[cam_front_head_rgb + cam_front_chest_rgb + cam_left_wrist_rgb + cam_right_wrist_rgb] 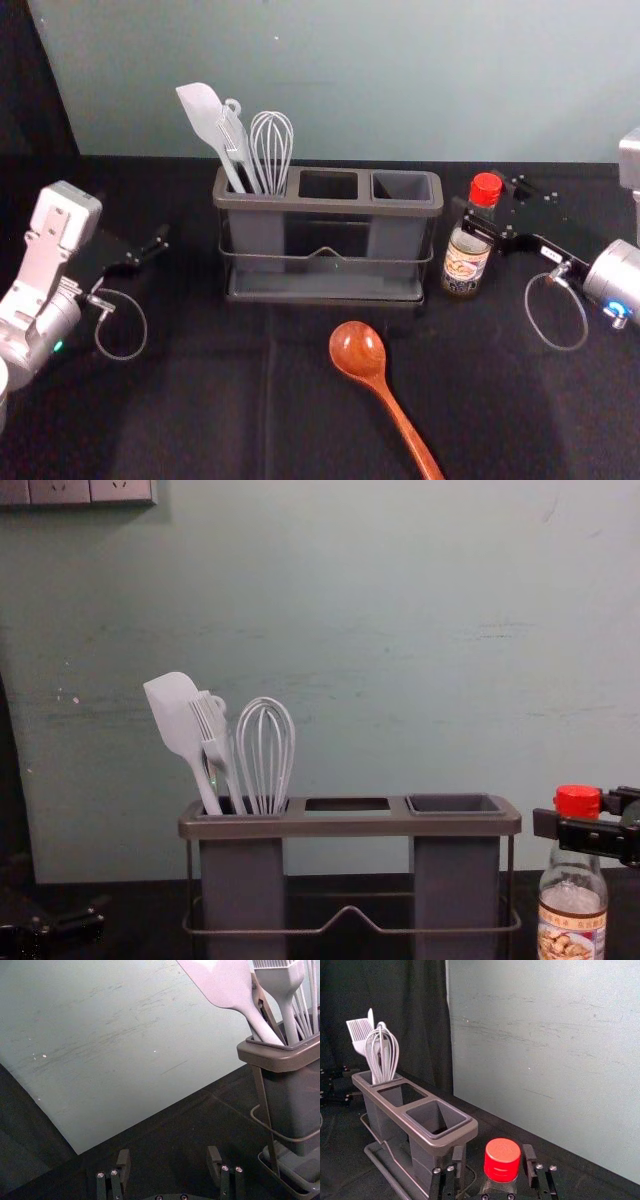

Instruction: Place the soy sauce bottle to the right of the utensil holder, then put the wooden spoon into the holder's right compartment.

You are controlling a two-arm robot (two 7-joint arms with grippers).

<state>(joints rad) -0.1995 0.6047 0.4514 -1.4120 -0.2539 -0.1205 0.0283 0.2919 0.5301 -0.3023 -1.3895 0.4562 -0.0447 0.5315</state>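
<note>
Red-capped soy sauce bottle [464, 264], upright on the desk [220, 400], right of the utensil holder [330, 205]; right claw [484, 201] parted around its neck. Wooden spoon [358, 350], lying near side. Left claw [148, 252], released, left of holder. Whisk [272, 145], spatula [203, 112]: left compartment.

From my remote seat, I see the grey rectangular three-compartment utensil holder [330, 205] on the black cloth [200, 400]. Its left compartment [255, 235] holds a white flat spatula [203, 112], white bristled brush [209, 720] and white wire whisk [271, 145], left to right. I see the red-capped glass soy sauce bottle [465, 262] just right of the holder, the reddish-brown round-bowled wooden spoon [358, 350] before it.
</note>
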